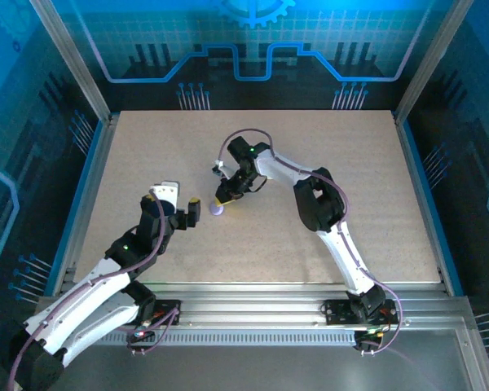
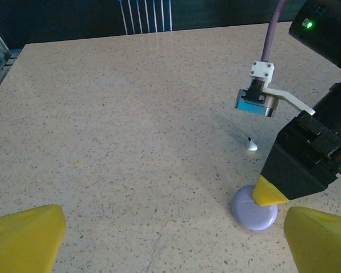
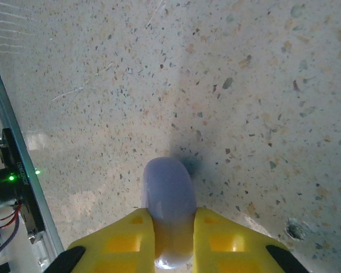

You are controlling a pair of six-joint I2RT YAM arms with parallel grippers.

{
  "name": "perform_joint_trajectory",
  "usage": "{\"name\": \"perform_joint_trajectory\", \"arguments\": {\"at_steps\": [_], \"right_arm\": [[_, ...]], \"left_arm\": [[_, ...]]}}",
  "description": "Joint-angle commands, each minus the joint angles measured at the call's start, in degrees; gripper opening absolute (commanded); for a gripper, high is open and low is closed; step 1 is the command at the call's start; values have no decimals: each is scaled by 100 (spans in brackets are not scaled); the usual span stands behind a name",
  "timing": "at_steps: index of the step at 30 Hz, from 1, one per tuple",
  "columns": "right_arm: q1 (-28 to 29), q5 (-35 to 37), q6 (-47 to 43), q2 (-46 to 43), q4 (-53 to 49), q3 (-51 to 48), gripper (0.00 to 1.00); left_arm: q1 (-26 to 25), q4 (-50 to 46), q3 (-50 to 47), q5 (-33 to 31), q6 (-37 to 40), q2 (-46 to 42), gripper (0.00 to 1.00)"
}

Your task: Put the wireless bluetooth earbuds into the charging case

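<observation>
Near the middle of the speckled beige table, the right arm's fingers are loosening around a lavender pebble-shaped piece, their yellow tips at its two flanks while it sits on the table. Just to the left of it, the left arm's fingers hang spread as wide as they go, holding nothing and pointing toward the table's far side. One tiny whitish earbud lies loose on the table just beyond the lavender piece, apart from it and from both sets of fingers.
</observation>
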Motion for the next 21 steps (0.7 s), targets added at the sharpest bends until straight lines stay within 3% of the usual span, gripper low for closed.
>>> {"name": "perform_joint_trajectory", "arguments": {"at_steps": [1,21], "right_arm": [[83,117,112,219,-192,177,19],[-2,549,338,188,-218,225,38]], "left_arm": [[46,160,33,53,-54,6,99],[94,245,2,74,36,49,99]]}}
